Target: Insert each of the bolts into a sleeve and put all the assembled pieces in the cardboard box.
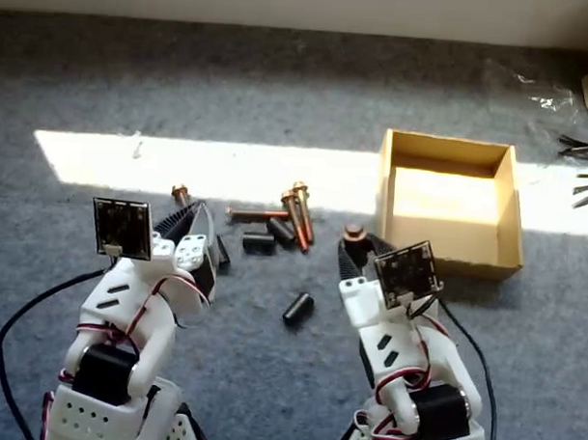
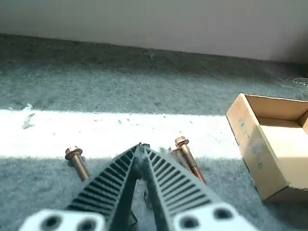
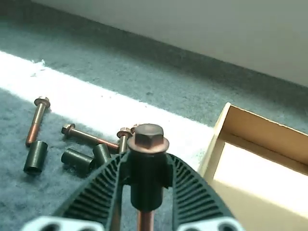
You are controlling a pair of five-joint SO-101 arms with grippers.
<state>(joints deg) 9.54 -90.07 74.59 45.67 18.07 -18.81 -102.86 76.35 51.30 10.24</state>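
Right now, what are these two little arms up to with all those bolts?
The right arm's fingers are shut on a bolt that sits in a dark sleeve, held close beside the cardboard box, which is empty. The left arm's fingers are shut, seemingly on nothing, above the carpet. Several loose bolts and loose sleeves lie ahead of the arms.

Hard sunlit band (image 1: 228, 169) across shaded carpet (image 1: 280, 75)

bolt (image 3: 147, 139): coppery metal, smooth, slight sheen. sleeve (image 3: 36, 156): black, matt, smooth; metal or plastic, can't tell. cardboard box (image 1: 447, 256): plain brown card, matt. worktop (image 1: 269, 383): grey fuzzy cloth, carpet-like, rough nap. jaws: black ribbed plastic, matt. arm shells (image 1: 126, 316): white smooth plastic.
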